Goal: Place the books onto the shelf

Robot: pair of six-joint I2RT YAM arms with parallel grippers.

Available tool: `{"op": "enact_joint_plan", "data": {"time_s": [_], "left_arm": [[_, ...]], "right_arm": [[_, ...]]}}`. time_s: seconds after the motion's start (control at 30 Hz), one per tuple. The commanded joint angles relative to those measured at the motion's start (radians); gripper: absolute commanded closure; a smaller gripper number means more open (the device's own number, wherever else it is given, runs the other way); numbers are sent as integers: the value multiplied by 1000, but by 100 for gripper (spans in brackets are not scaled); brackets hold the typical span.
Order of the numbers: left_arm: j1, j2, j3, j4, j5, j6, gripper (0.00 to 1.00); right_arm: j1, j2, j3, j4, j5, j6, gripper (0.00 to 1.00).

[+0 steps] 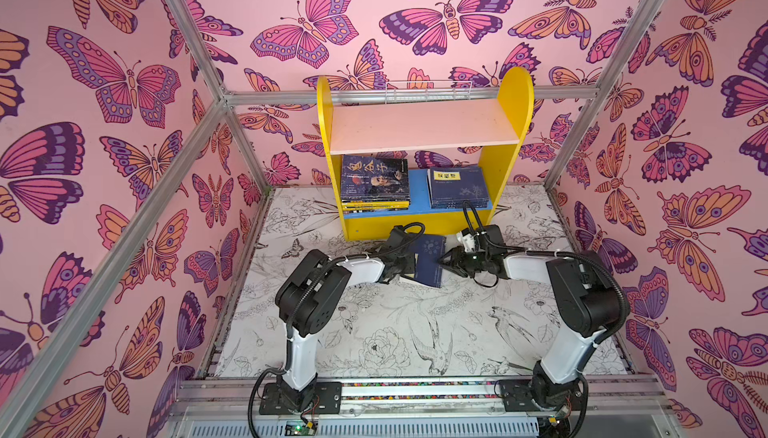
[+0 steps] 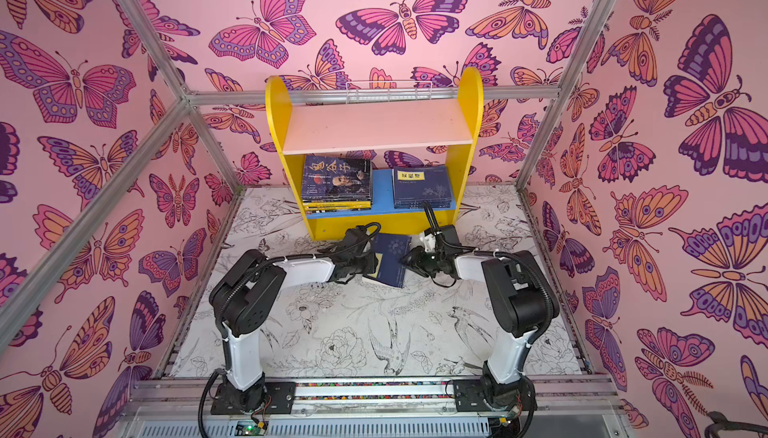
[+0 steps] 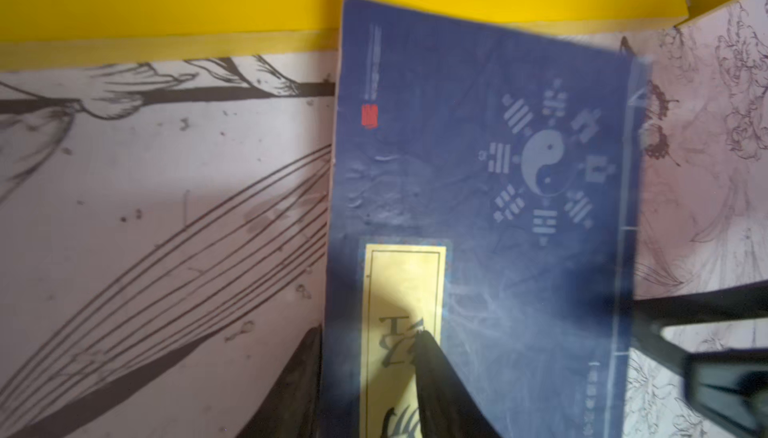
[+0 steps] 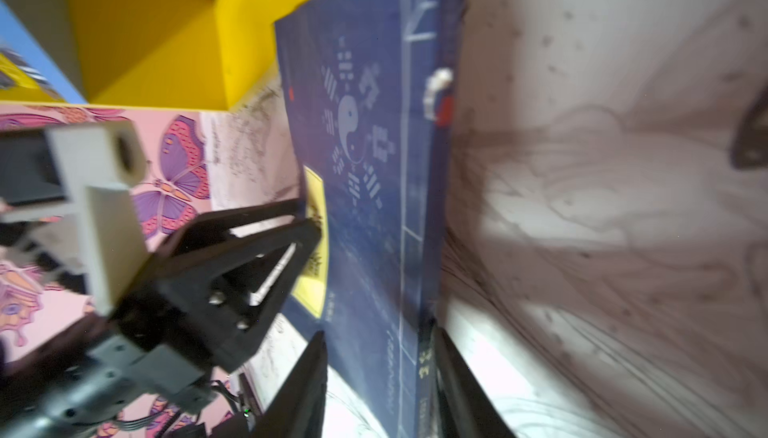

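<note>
Pink walls [image 1: 104, 124] printed with purple and orange butterflies enclose the cell on three sides. Aluminium bars [image 1: 183, 40] frame the corners and run along the back. The tabletop [image 1: 395, 332] carries black line drawings of birds and flowers. A metal rail [image 1: 415, 392] crosses the front edge.

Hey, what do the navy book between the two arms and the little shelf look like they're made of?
Navy book: thin paperback, matte paper cover; it looks wrinkled in the left wrist view, with a yellow paper label. Shelf: probably painted or laminated board, smooth yellow sides, pale pink top board with flat cut edges.
</note>
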Motion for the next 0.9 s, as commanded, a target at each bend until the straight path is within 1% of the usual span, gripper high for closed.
{"op": "enact_joint_plan", "data": {"time_s": [0.0, 0.17, 0.3, 0.37, 0.43, 0.5, 0.53, 0.6, 0.67, 0.77, 0.87], "left_arm": [[-17, 17, -52, -43, 97, 22, 61], [-15, -22, -117, 64, 194, 60, 61], [-16, -45, -152, 114, 242, 77, 61], [-16, -55, -163, 121, 242, 74, 61], [-13, -74, -179, 127, 239, 66, 61], [-4, -106, -207, 147, 246, 52, 61], [5, -129, -223, 155, 252, 40, 61], [27, -181, -251, 161, 273, 12, 60], [53, -254, -283, 169, 306, -22, 55], [81, -398, -330, 170, 347, -62, 41], [84, -564, -355, 130, 356, -51, 33]], "right_arm": [[60, -36, 8, 168, -106, 50, 62], [101, -24, 4, 233, -84, 74, 65], [130, -10, 17, 246, -80, 67, 69], [139, -8, 17, 241, -65, 65, 78], [139, -22, 3, 241, -45, 62, 91], [139, -52, -11, 216, -24, 34, 98], [138, -74, -16, 196, -19, 16, 100], [138, -125, -22, 139, -23, -34, 100], [134, -187, -33, 103, -48, -74, 100], [121, -305, -49, 79, -87, -101, 100], [92, -392, -36, 70, -98, -90, 100]]}}
